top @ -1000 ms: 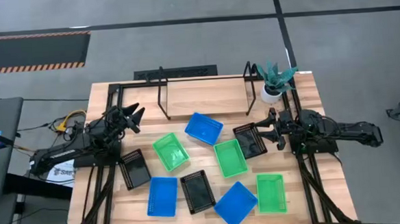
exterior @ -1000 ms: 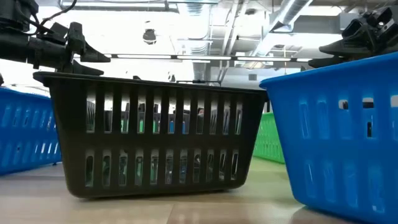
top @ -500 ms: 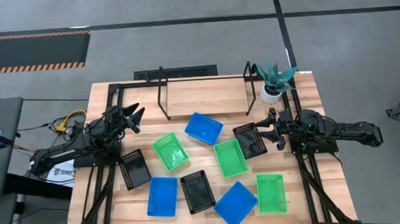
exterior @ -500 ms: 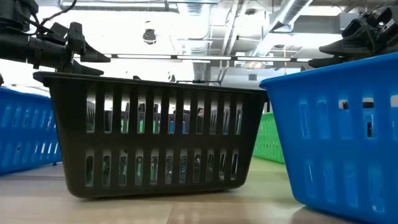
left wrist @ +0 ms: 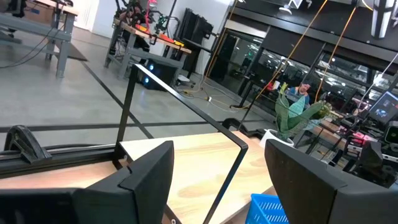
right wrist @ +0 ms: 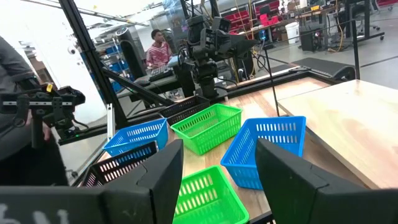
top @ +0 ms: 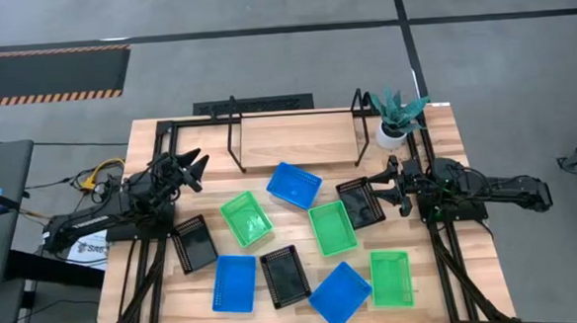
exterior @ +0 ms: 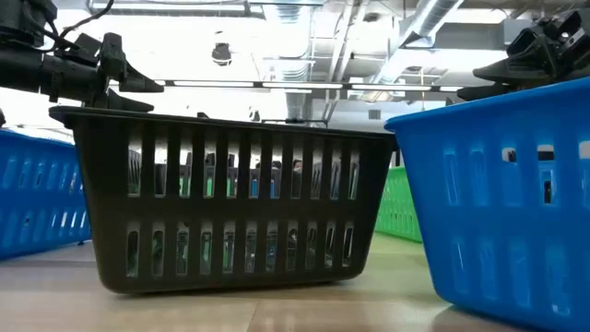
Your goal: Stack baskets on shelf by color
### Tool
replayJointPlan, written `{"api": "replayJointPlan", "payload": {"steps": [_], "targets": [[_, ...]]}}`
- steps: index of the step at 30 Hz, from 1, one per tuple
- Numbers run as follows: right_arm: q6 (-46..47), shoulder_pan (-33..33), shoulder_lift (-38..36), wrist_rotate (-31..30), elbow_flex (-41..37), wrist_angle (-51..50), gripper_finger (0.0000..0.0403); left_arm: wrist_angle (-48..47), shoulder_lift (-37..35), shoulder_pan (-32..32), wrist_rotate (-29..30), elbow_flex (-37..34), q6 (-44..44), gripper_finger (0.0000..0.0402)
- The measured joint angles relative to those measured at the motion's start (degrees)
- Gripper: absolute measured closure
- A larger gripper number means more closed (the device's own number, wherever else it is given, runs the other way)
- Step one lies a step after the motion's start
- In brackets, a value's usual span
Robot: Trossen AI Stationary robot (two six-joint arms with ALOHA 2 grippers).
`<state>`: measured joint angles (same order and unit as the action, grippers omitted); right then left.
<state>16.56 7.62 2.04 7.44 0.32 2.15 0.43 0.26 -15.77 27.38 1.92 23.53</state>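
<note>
Fingers on left gripper (top: 196,169) and right gripper (top: 383,184) stood wide, empty; tightly clustered baskets (top: 290,224) risked nudging neighbours during a pick.

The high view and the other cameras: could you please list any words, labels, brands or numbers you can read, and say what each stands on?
"SAF": partial dark letters on a white sheet lying under the left arm at the table's left edge; the rest is hidden.
White marking on a dark hanging panel in the left wrist view: too blurred to read.
Baskets, shelf, plant pot: no lettering visible.
</note>
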Motion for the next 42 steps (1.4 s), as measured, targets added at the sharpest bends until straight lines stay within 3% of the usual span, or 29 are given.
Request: {"api": "replayJointPlan", "payload": {"steps": [14,22,31,35,38,42], "targets": [[0.0,0.0,0.0,0.0,0.0,0.0,0.0179,0.0,0.0,0.0,0.0,0.0,0.3,0.0162],[0.0,0.0,0.0,0.0,0.0,0.0,0.0179,0.1,0.0,0.0,0.0,0.0,11.8,0.0162],[-1.9,0.0,0.0,0.0,0.0,0.0,0.0179,0.1,0.0,0.0,0.5,0.0,14.6,0.0162],[-7.1,0.7,0.0,-3.7,0.0,-0.2,0.0179,0.2,0.0,0.0,2.5,0.0,17.7,0.0162],[3.7,0.8,0.0,-3.7,0.0,1.3,0.0179,0.2,0.0,0.0,3.4,0.0,18.1,0.0162],[23.9,0.8,0.0,-3.7,0.3,3.1,0.0179,0.7,0.0,0.0,2.9,-0.1,28.8,0.0162]]}}
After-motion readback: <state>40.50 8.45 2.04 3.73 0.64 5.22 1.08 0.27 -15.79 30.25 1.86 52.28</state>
